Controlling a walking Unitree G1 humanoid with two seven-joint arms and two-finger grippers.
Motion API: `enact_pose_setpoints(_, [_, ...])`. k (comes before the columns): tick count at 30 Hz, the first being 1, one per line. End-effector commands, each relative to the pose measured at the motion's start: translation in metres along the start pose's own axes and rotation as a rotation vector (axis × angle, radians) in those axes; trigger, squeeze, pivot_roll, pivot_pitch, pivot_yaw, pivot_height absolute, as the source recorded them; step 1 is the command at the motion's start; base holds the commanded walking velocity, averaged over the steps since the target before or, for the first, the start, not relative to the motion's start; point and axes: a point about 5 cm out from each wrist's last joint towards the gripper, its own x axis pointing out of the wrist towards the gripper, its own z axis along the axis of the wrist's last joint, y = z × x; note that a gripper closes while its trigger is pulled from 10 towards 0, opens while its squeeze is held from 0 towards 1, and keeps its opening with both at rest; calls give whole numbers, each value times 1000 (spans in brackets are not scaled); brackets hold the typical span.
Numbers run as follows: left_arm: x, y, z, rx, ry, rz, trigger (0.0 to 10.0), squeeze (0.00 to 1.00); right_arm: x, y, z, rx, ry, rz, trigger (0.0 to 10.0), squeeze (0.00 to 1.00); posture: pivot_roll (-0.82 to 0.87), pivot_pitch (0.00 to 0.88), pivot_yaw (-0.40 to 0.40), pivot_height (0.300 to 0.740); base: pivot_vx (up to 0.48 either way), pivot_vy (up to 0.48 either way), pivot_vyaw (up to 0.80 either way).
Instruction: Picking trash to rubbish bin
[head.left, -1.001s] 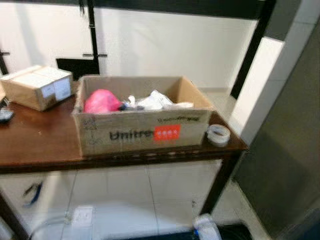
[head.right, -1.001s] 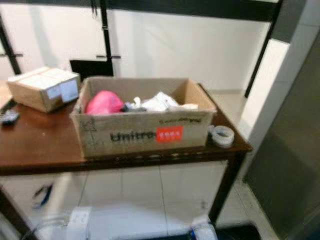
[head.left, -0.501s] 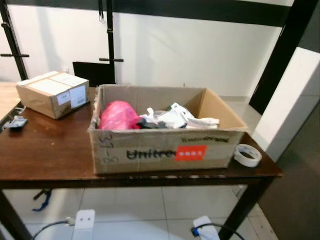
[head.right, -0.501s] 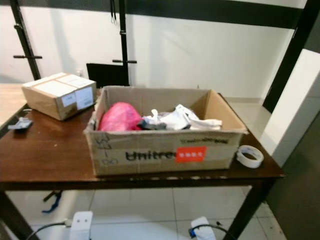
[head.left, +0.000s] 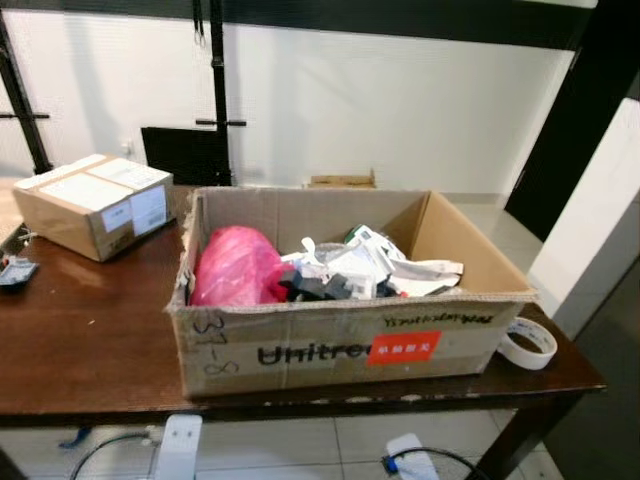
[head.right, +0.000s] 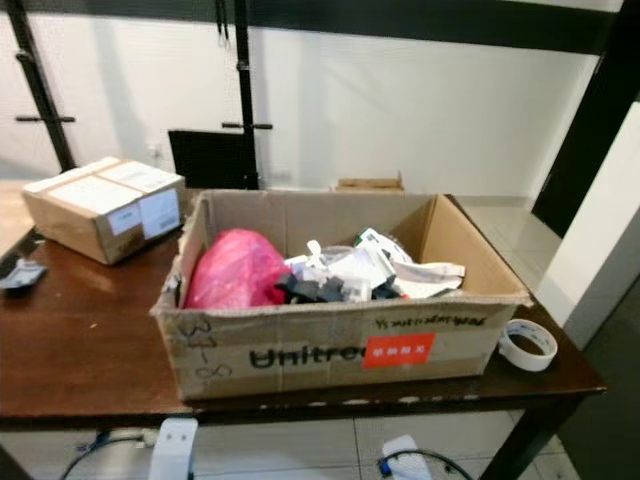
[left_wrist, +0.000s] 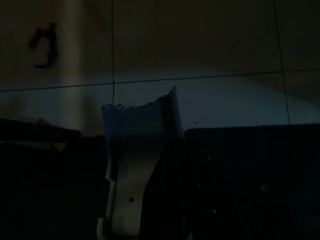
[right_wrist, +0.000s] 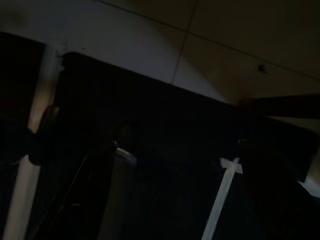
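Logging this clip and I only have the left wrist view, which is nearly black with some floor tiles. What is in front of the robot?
Observer: A dark wooden table with an open cardboard box of trash on it, printed "Unitree" on its front.
Operator: What is in the box?
Observer: A pink plastic bag at its left end, and crumpled white wrappers beside it toward the middle.
Operator: Anything else on the table?
Observer: A roll of white tape lies right of the box near the table's edge, and a smaller sealed carton sits at the back left.
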Motion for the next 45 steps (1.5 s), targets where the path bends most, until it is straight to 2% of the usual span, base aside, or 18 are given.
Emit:
enact_pose_setpoints(1, [-1, 0, -3, 17, 6, -4, 10000, 0, -1, -3, -8, 7, 30, -6, 10000, 0, 30, 45, -44, 740, 0, -285, 0])
enact_pose_setpoints(12, [-1, -1, -4, 14, 10, -9, 10000, 0, -1, -2, -7, 10, 28, 1, 10000, 0, 32, 37, -42, 740, 0, -480, 0])
enact_pose_setpoints(15, [-1, 1, -3, -21, 8, 13, 10000, 0, -1, -1, -6, 10, 27, 2, 10000, 0, 30, 34, -41, 740, 0, 0, 0])
enact_pose_setpoints(28, [0, 3, -3, -51, 14, 16, 10000, 0, -1, -2, -6, 8, 24, 5, 10000, 0, 31, 34, -44, 740, 0, 21, 0])
enact_pose_setpoints(38, [-1, 4, -3, -66, 14, 18, 10000, 0, -1, -1, -5, 7, 21, 10, 10000, 0, 32, 35, -45, 740, 0, 222, 0])
enact_pose_setpoints(45, [-1, 5, -1, -46, -4, 26, 10000, 0, -1, -1, -6, 9, 22, 9, 10000, 0, 30, 36, -44, 740, 0, 206, 0])
